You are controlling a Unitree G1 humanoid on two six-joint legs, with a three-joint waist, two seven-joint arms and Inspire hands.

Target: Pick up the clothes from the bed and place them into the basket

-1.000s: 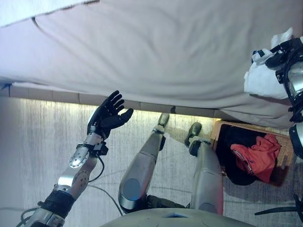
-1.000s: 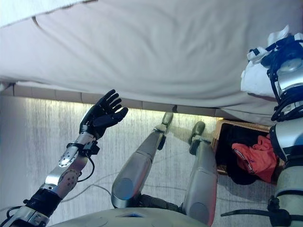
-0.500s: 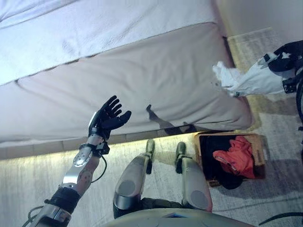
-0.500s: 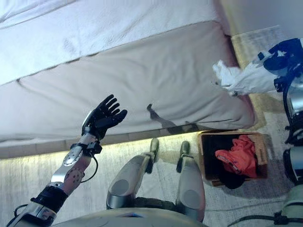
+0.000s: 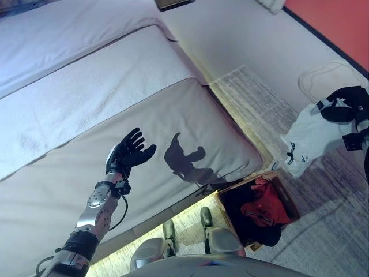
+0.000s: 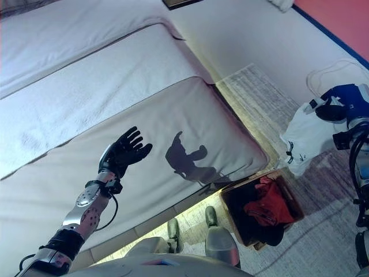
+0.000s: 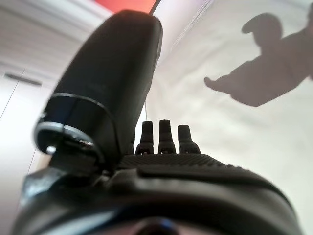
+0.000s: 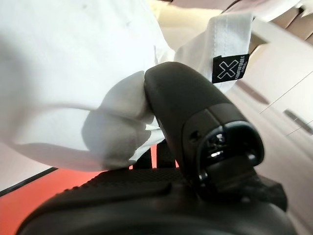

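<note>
My right hand point(image 5: 346, 112) is shut on a white garment point(image 5: 314, 138), which hangs in the air at the right, above the floor and just beyond the basket. The right wrist view shows the thumb point(image 8: 195, 112) pressed into the white cloth point(image 8: 73, 73). The brown basket point(image 5: 291, 202) stands on the floor by the bed's corner and holds a red garment point(image 5: 265, 203) on dark clothes point(image 5: 242, 216). My left hand point(image 5: 128, 153) is open and empty, raised over the bed point(image 5: 86, 115); its straight fingers point(image 7: 166, 137) show in the left wrist view.
The bed's grey cover point(image 5: 190, 121) reaches its corner near the basket. A striped rug point(image 5: 253, 104) lies on the floor beside the bed. A white cable loop point(image 5: 326, 75) lies on the floor at the far right.
The view has swung to the right, so the bed's corner and the floor now show. My right hand has carried the white garment off the bed and holds it beyond the basket. The left hand stays raised.
</note>
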